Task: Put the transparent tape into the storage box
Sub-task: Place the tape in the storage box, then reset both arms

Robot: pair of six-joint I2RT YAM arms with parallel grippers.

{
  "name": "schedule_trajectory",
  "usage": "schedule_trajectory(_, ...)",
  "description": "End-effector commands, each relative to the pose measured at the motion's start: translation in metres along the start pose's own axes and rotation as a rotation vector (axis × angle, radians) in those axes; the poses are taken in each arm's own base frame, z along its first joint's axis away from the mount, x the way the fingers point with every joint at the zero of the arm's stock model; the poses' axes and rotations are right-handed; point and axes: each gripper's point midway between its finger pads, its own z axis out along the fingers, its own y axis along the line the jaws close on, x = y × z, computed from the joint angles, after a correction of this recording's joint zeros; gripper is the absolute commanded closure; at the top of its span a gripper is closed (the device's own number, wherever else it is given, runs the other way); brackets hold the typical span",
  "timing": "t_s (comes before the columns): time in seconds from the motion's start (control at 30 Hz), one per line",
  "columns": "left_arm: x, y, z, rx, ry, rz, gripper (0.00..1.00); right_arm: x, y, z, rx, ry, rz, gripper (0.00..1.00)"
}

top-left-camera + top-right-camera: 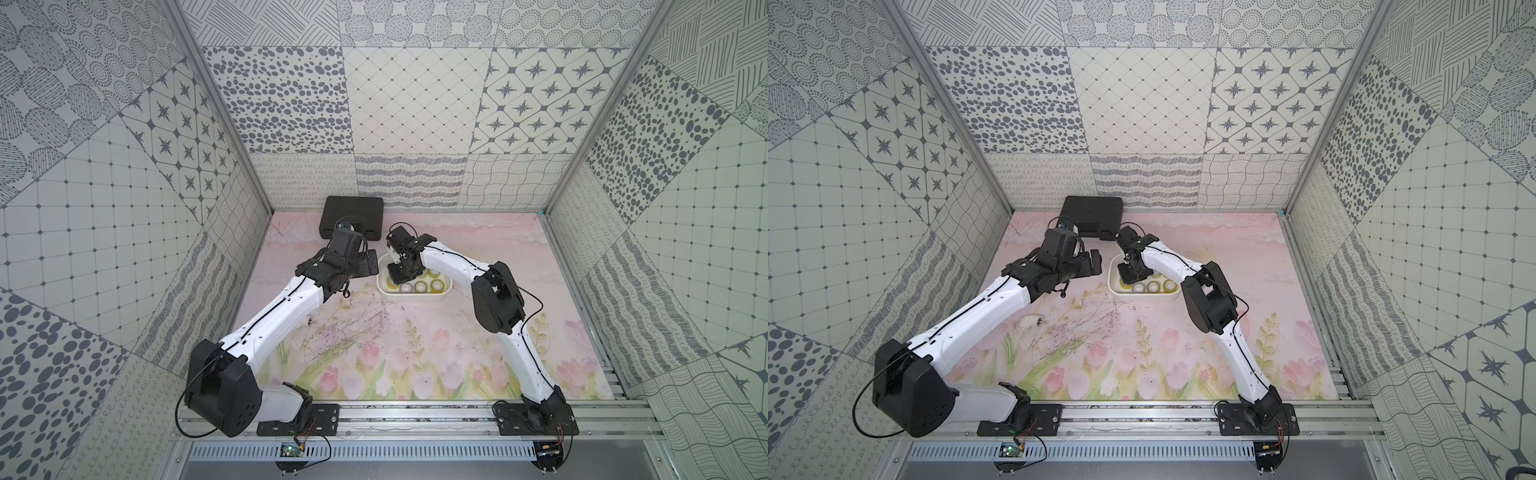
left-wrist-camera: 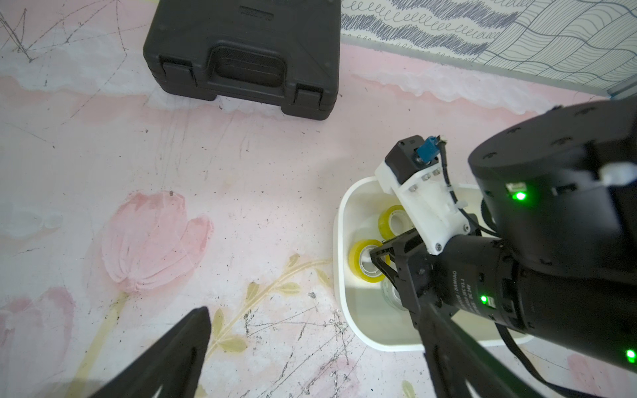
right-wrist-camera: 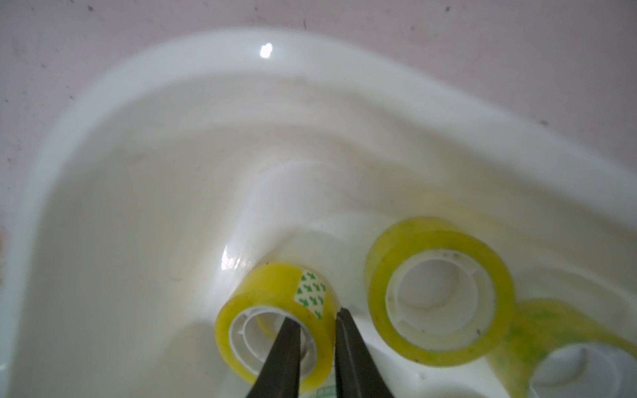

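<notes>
Right gripper (image 3: pixel 314 315): jaws narrow, closed across the wall of a yellow roll of transparent tape (image 3: pixel 272 286), one finger down the white core, the other against the outer winding. Reaches with that roll into the white storage box (image 3: pixel 103 172), close to a rounded corner. Just beside it on the box floor: second yellow roll (image 3: pixel 437 248), then third roll (image 3: pixel 537 327), partly cut off. In both top views, further rolls (image 1: pixel 421 286) in a row along the near wall, some greyish, some yellow. Left gripper (image 2: pixel 310 361): jaws wide, empty, above the floral mat (image 2: pixel 155 172) just beside the box. Black hard-shell case (image 2: pixel 241 51): closed, near the back wall, apart from the box.
</notes>
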Motion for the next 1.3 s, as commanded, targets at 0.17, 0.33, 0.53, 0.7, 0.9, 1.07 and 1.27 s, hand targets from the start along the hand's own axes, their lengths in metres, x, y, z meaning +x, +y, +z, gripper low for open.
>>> schedule_trajectory(0.17, -0.008, -0.002, -0.003, 0.025, -0.037, 0.002, 0.01, -0.032, 0.008, -0.032, -0.012, -0.111, 0.01, 0.68)
schedule_trajectory(0.33, -0.01, -0.002, -0.005, 0.031, -0.046, 0.002, 0.01, -0.043, 0.009, -0.055, -0.006, -0.154, 0.009, 0.63)
schedule_trajectory(0.53, -0.018, -0.003, -0.008, 0.033, -0.084, 0.013, 0.01, -0.057, -0.002, -0.11, 0.062, -0.258, 0.01, 0.22)
schedule_trajectory(0.7, -0.026, 0.002, -0.011, -0.002, -0.121, 0.026, 0.01, -0.056, -0.024, -0.154, 0.15, -0.329, 0.037, 0.03)
schedule_trajectory(0.9, -0.03, 0.017, -0.012, -0.05, -0.239, 0.052, 0.01, -0.034, -0.078, -0.196, 0.28, -0.379, 0.17, 0.03)
schedule_trajectory(1.07, -0.025, 0.033, -0.01, -0.111, -0.321, 0.136, 0.01, -0.002, -0.145, -0.219, 0.336, -0.431, 0.362, 0.04)
schedule_trajectory(1.27, -0.006, 0.061, 0.004, -0.157, -0.312, 0.174, 0.01, 0.032, -0.201, -0.251, 0.269, -0.72, 0.444, 0.03)
